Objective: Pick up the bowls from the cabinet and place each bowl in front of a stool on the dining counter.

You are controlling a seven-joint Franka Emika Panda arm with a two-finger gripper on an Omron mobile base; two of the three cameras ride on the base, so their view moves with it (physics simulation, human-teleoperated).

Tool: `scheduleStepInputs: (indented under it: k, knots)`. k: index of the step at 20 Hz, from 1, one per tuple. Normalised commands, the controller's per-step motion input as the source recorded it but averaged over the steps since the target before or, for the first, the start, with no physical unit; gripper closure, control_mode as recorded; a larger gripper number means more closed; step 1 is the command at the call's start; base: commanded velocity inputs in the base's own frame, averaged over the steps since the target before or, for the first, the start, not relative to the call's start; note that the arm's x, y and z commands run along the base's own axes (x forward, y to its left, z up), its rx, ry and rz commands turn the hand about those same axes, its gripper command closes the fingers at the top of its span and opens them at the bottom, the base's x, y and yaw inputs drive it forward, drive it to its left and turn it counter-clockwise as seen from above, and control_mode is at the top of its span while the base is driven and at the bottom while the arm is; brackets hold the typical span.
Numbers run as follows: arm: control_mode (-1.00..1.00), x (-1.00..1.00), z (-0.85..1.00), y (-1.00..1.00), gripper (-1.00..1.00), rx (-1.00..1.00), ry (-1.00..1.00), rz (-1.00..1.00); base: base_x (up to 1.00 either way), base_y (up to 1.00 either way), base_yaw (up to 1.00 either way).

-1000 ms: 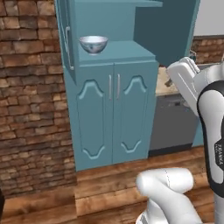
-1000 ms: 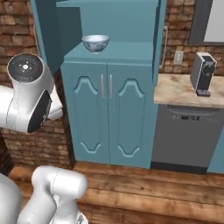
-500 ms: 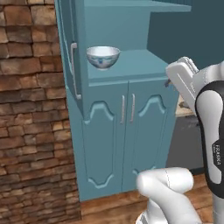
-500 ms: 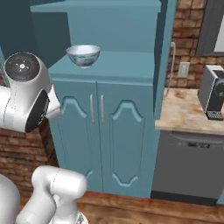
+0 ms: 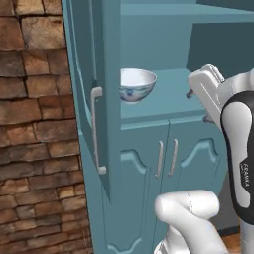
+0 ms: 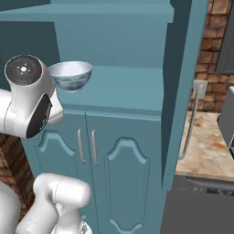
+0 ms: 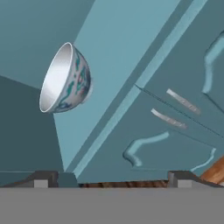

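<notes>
A bowl stands upright on the open shelf of the cabinet, toward its left end, above the two lower doors. A counter adjoins the cabinet's right side.

A rough brick wall in browns and rust reds fills the space to my left, running from top to bottom. On my right, more of the same brick shows higher up. Below it lies a pale mottled stone countertop, with a dark grey appliance front underneath. A grey boxy appliance sits on that countertop, cut off at the edge. Brown wooden floor shows low down.
</notes>
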Motion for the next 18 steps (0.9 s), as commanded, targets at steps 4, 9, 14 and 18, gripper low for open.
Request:
scheduleStepInputs:
  k: [4, 9, 14, 18]
  knots:
    - [1.00, 0.00, 0.00, 0.00, -1.00, 0.00, 0.00, 0.00, 0.74, -0.10, 0.01]
    - [-1.00, 0.91, -0.21, 0.00, -1.00, 0.00, 0.00, 0.00, 0.00, 0.00, 0.00]
    - [-1.00, 1.00, -0.35, 0.00, -1.00, 0.00, 0.00, 0.00, 0.00, 0.00, 0.00]
    - [-1.00, 1.00, -0.45, 0.23, -1.00, 0.00, 0.00, 0.01, 0.00, 0.00, 0.00]
